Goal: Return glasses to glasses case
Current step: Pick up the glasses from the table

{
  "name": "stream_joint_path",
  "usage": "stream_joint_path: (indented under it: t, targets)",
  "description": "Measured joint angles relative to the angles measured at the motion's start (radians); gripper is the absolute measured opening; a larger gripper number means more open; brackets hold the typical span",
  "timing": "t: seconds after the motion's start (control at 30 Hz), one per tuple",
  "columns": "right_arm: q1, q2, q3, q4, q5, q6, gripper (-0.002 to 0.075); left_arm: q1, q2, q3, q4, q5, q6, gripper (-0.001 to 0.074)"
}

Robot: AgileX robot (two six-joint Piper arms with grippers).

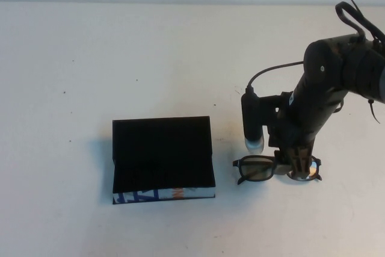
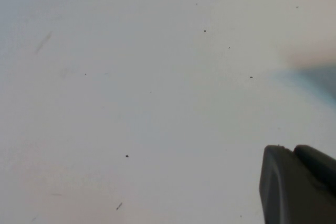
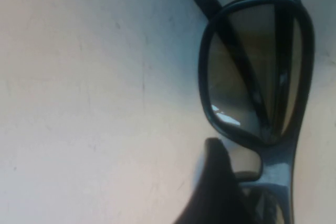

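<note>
Centrally, the open black rectangular glasses case (image 1: pixel 162 157) with its blue-and-white patterned front edge is seen lying low on the white table (image 1: pixel 72 76). Right of it, the dark-framed glasses (image 1: pixel 264 168) are straddled by the wide-spread right gripper (image 1: pixel 296 165). Whether the left gripper (image 2: pixel 299 184) is spread cannot be told.

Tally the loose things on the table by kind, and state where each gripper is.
Glasses: 1
Glasses case, lid up: 1
Total: 2
Right gripper: open, down over the glasses' bridge.
Left gripper: out of the high view, above bare table.
</note>
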Motion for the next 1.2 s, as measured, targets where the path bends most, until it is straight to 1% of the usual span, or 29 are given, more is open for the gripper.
stream_joint_path:
  t: [0.17, 0.97, 1.07, 1.2]
  targets:
    - [0.0, 0.038, -0.036, -0.004, 0.019, 0.0, 0.0417, 0.0, 0.0, 0.0, 0.0, 0.0, 0.0, -0.0001]
    - [0.0, 0.1, -0.038, -0.022, 0.032, 0.0, 0.0416, 0.0, 0.0, 0.0, 0.0, 0.0, 0.0, -0.0001]
    - [0.0, 0.102, -0.038, -0.024, 0.032, 0.0, 0.04, 0.0, 0.0, 0.0, 0.0, 0.0, 0.0, -0.0001]
    - [0.0, 0.102, -0.038, -0.024, 0.034, 0.0, 0.0357, 0.0, 0.0, 0.0, 0.0, 0.0, 0.0, -0.0001]
